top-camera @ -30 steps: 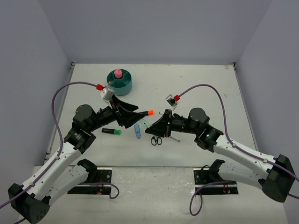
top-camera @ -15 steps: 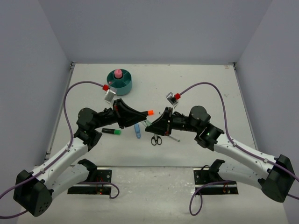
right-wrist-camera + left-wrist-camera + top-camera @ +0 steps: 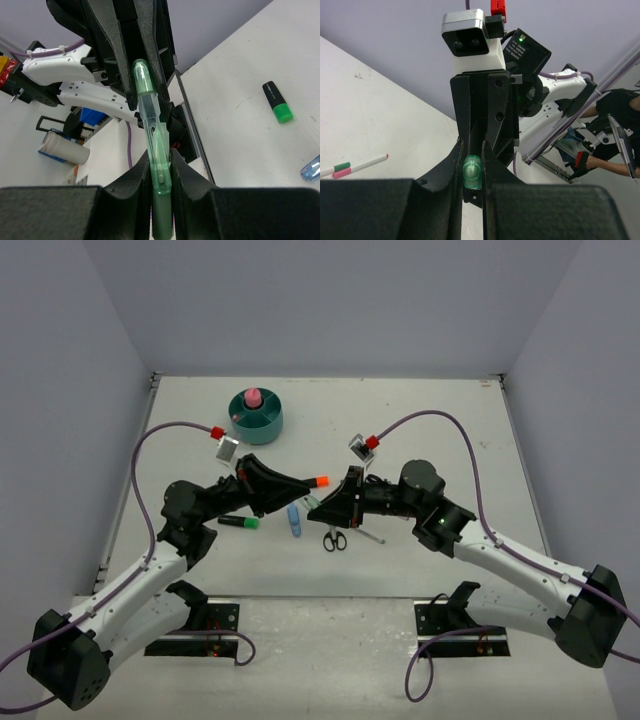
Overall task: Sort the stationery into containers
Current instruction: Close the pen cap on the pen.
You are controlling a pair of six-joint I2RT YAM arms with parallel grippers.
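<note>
The pale-green marker (image 3: 151, 131) hangs above the middle of the tabletop (image 3: 420, 420), clear of the surface and bridged between both tools. The right tool (image 3: 160, 167) is clamped on its barrel, and the left tool (image 3: 471, 157) is closed round its far end. It looks light, stiff and smooth, so probably slippery. The barrel is the safer hold, since a cap might pull off. The top view hides the marker's ends behind the tools but shows its middle, and also the teal organiser (image 3: 266, 426) toward the far-left corner. Only the wrist views show both grips.
</note>
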